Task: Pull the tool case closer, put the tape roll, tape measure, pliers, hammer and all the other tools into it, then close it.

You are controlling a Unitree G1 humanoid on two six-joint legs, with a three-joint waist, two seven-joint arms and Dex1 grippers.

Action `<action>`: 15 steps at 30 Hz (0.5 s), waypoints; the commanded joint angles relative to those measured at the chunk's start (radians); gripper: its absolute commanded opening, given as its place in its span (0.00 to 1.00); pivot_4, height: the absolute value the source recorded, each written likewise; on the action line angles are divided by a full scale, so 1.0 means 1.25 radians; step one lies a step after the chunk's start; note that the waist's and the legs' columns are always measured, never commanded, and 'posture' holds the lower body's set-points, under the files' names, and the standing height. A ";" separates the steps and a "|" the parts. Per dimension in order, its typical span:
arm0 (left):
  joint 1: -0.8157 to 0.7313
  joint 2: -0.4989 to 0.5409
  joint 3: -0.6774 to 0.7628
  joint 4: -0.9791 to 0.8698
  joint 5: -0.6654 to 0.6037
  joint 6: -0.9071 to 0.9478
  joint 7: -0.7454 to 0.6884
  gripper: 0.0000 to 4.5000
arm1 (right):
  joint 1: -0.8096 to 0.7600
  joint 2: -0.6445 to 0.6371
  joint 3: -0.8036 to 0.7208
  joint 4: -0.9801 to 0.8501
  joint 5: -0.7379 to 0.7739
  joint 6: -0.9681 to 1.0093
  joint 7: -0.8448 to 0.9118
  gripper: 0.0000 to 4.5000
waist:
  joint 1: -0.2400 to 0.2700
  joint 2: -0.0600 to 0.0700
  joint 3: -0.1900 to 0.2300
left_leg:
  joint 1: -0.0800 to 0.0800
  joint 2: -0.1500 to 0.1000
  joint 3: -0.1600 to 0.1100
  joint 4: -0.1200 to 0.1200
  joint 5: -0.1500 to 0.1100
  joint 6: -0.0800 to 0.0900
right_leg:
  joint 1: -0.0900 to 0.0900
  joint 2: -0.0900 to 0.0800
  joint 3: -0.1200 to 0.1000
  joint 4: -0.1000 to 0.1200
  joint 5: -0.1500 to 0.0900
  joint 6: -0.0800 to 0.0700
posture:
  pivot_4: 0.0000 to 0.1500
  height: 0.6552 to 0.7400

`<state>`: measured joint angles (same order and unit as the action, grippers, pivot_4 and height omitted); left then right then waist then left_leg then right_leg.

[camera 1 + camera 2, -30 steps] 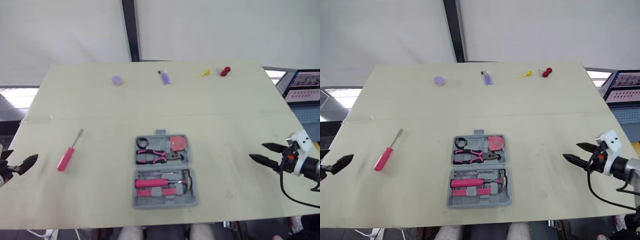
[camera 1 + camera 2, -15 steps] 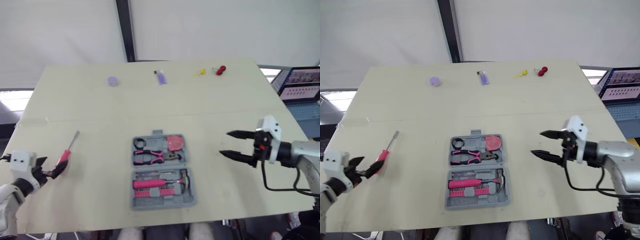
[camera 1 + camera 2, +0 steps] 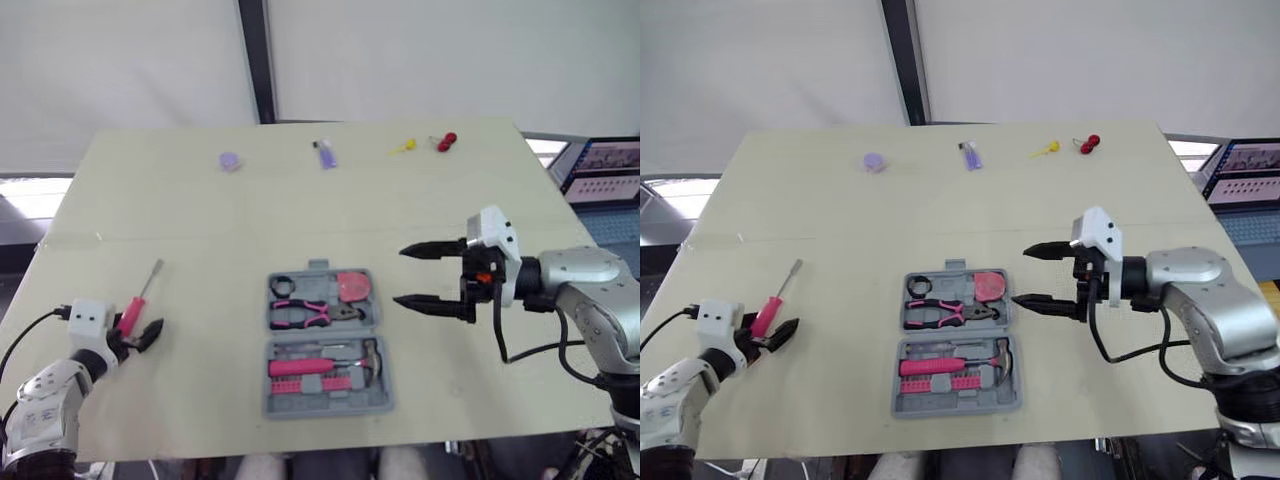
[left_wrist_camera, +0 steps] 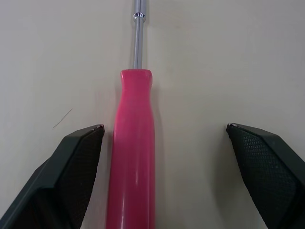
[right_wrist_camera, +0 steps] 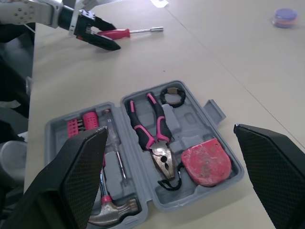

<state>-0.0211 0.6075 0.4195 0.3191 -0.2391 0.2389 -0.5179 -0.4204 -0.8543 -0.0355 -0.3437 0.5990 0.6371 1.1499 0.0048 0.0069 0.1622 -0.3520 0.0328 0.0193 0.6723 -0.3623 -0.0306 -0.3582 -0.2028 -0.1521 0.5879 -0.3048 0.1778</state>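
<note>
Left tool (image 4: 164,128): your left tool stands wide open with nothing in its grip. Its 2 fingers (image 4: 76,167) straddle the pink handle of the screwdriver (image 4: 136,152); the handle lies just beside 1 finger and well clear of the other.
Screwdriver: it lies flat on the surface (image 3: 450,200) near the left edge, well apart from the case, with its metal shaft pointing away from you.
Right tool (image 3: 400,275): your right tool is also spread wide and empty. Its fingertips point at the right side of the case, just beside the half that holds the tape measure. They do not touch it.
Tool case (image 3: 330,405): the grey case lies open and flat in the middle of the near part of the surface, straight in front of you.
Far half of case: the black tape roll (image 3: 283,285), the pink-handled pliers (image 3: 312,313) and the red tape measure (image 3: 353,286) sit in their slots.
Near half of case: the hammer (image 3: 370,358) lies at the right end, beside a row of pink bits (image 3: 312,384).
Far edge of surface: 4 small things lie in a line, well apart from the case: a purple disc (image 3: 230,160), a purple piece (image 3: 327,155), a yellow piece (image 3: 403,147) and a red piece (image 3: 446,141).
</note>
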 commanded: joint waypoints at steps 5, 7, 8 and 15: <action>-0.005 0.021 -0.021 0.026 0.012 0.020 -0.005 0.98 | -0.026 -0.026 0.009 -0.065 0.052 0.035 0.032 1.00 | 0.002 0.000 0.000 | 0.000 0.000 0.000 0.001 0.000 0.000 | 0.000 0.000 0.000 0.001 0.000 0.000 | 1.00 1.00; -0.003 0.025 -0.025 0.025 0.012 0.031 -0.009 0.98 | -0.028 -0.026 0.010 -0.063 0.052 0.033 0.031 1.00 | 0.002 0.000 0.000 | 0.000 0.000 0.000 0.001 0.000 0.000 | 0.000 0.000 0.000 0.000 0.000 0.000 | 1.00 1.00; -0.003 0.027 -0.026 0.025 0.011 0.036 -0.008 0.98 | -0.029 -0.026 0.011 -0.063 0.051 0.032 0.030 1.00 | 0.002 0.000 0.000 | 0.000 0.000 0.000 0.001 0.000 0.000 | 0.000 0.000 0.000 0.001 0.000 0.000 | 1.00 1.00; -0.025 0.039 -0.029 0.032 0.005 0.067 -0.014 0.98 | -0.045 -0.012 0.022 -0.066 0.061 0.033 0.028 1.00 | 0.005 0.000 0.000 | 0.000 0.000 0.000 0.001 0.000 0.000 | 0.000 0.000 0.000 0.001 0.000 0.000 | 1.00 1.00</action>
<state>-0.0572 0.6460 0.3925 0.3305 -0.2399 0.3051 -0.5383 -0.4590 -0.8711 -0.0046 -0.3933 0.6511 0.6812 1.1772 0.0107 0.0072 0.1621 -0.3518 0.0328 0.0193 0.6735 -0.3623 -0.0306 -0.3580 -0.2029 -0.1520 0.5889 -0.3048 0.1778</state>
